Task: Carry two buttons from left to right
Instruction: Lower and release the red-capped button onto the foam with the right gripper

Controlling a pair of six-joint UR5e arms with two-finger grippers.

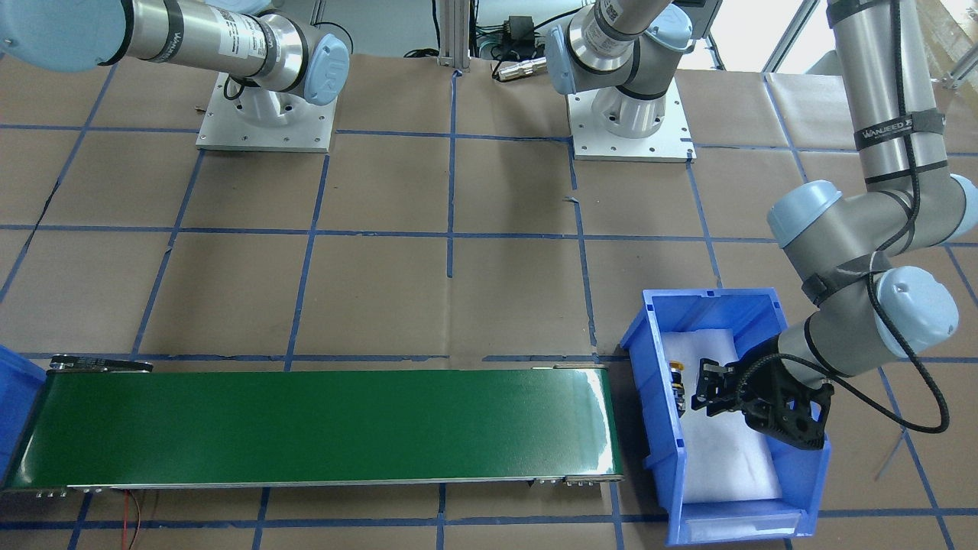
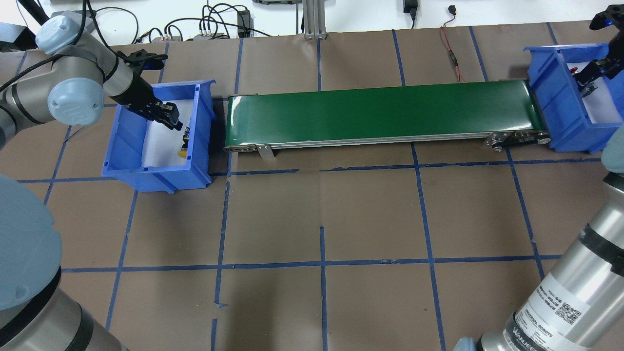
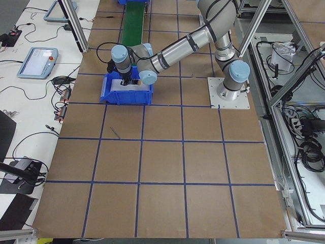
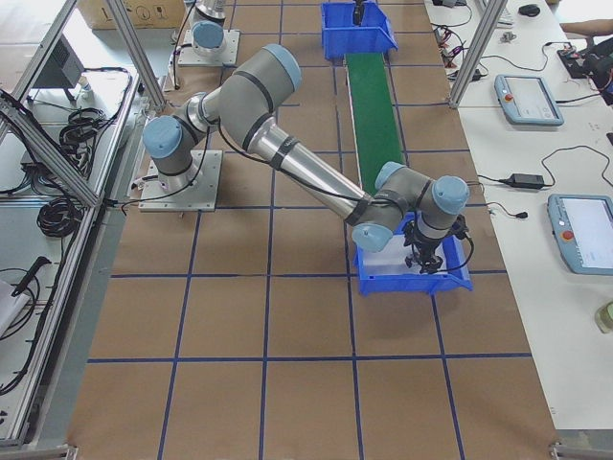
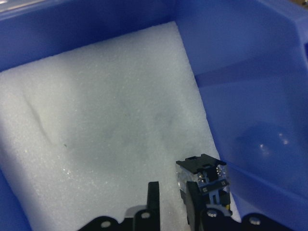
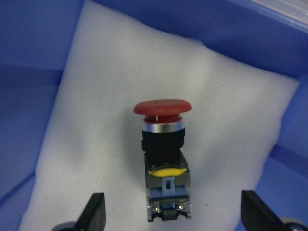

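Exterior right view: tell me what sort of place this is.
Probably a robotics lab or test cell: a green conveyor belt runs between blue bins on a tape-gridded table, and teach pendants lie on the side bench.

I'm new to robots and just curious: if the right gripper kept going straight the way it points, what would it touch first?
Probably the red button, lying on the white foam, centred ahead of the open right gripper; how far off is unclear.
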